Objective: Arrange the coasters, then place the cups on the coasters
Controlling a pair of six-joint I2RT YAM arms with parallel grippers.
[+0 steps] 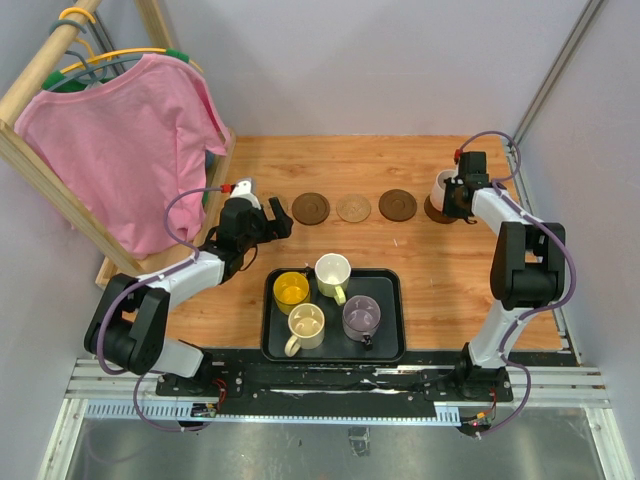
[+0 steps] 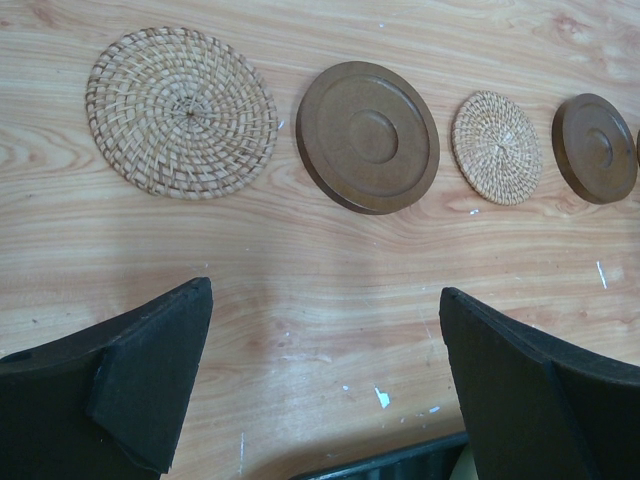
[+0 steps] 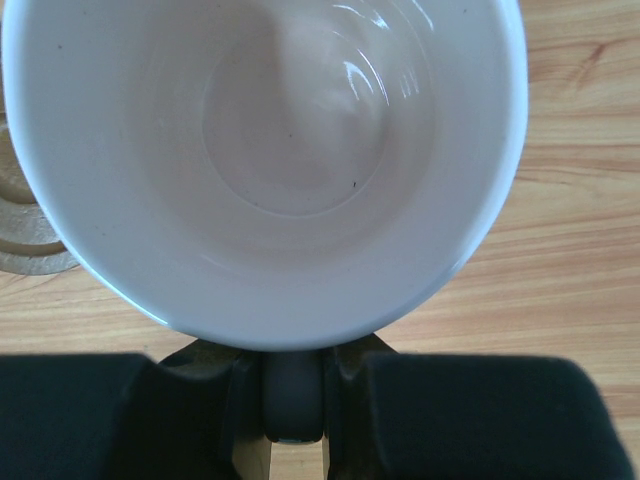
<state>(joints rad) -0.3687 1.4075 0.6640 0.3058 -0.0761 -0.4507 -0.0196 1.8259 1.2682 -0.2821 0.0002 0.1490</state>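
My right gripper [image 3: 293,402] pinches the pink cup [image 3: 265,160] by its handle, over the dark coaster [image 3: 24,255] at the row's right end. My left gripper [image 2: 320,335] gapes wide over bare table [image 2: 320,250]. Four other cups [image 1: 333,272] sit in the tray [image 1: 388,300], bottom centre.

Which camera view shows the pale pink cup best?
The right wrist view: the pale pink cup fills the frame, with its handle clamped in the right tool. The top external view shows this cup only small, from above. The left wrist view misses it.
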